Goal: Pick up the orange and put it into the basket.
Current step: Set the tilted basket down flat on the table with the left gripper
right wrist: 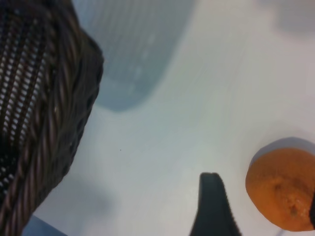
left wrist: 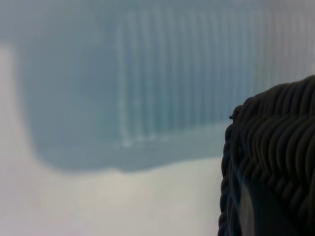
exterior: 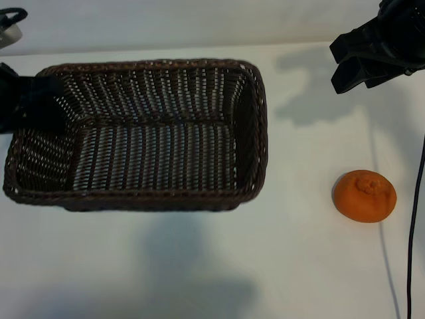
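Exterior view, orange (exterior: pixel 364 195) on table, basket (exterior: pixel 139 133) apart, right pincer (exterior: pixel 352 66) parted, empty, left pincer (exterior: pixel 30 100) clamping basket rim.

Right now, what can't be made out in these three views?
- Left gripper: exterior view, cut by the left edge, dark against the basket; whether it grips the rim is unclear.
- Left wrist view: only wicker, shadow and part of a finger.
- Right gripper: exterior view, cut by the top-right corner.
- Orange: right wrist view, cut by the edge.
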Tool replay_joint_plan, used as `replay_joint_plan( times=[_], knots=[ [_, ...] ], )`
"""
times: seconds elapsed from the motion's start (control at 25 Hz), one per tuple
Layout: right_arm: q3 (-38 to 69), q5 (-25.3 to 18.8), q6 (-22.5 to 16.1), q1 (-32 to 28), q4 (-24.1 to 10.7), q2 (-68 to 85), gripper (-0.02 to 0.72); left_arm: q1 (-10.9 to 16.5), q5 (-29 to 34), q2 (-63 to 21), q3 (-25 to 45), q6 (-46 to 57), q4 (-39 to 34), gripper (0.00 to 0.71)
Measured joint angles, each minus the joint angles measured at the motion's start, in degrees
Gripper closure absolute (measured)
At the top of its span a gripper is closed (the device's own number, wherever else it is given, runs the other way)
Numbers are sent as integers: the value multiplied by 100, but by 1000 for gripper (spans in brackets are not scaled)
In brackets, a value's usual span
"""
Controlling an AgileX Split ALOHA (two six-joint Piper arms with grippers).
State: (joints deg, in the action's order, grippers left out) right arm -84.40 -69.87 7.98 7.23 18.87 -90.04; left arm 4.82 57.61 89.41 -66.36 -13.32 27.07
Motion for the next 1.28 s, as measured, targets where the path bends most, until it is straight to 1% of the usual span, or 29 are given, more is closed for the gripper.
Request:
replay_joint_plan(
  times=[0.12,0.24,0.48,0.64,0.76,0.96,1.12,1.28],
  knots=[
    [0,0,0,0,0,0,247,-67,3,182,-189,89,54,557],
    [0,0,0,0,0,0,247,-255,-56,411,-315,229,54,557],
    [0,0,5,0,0,0,247,-713,-602,947,-339,522,64,558],
    [0,0,5,0,0,0,247,-890,-1042,1324,-350,710,64,558],
    [0,0,5,0,2,0,247,-1021,-1215,1619,-357,731,76,558],
    [0,0,-1,0,2,0,247,-1123,-1481,1917,-357,792,100,558],
    [0,0,-1,0,6,0,247,-1162,-1779,1995,-357,877,108,558],
    [0,0,3,0,6,0,247,-1225,-1885,2043,-357,877,102,558]
  ],
)
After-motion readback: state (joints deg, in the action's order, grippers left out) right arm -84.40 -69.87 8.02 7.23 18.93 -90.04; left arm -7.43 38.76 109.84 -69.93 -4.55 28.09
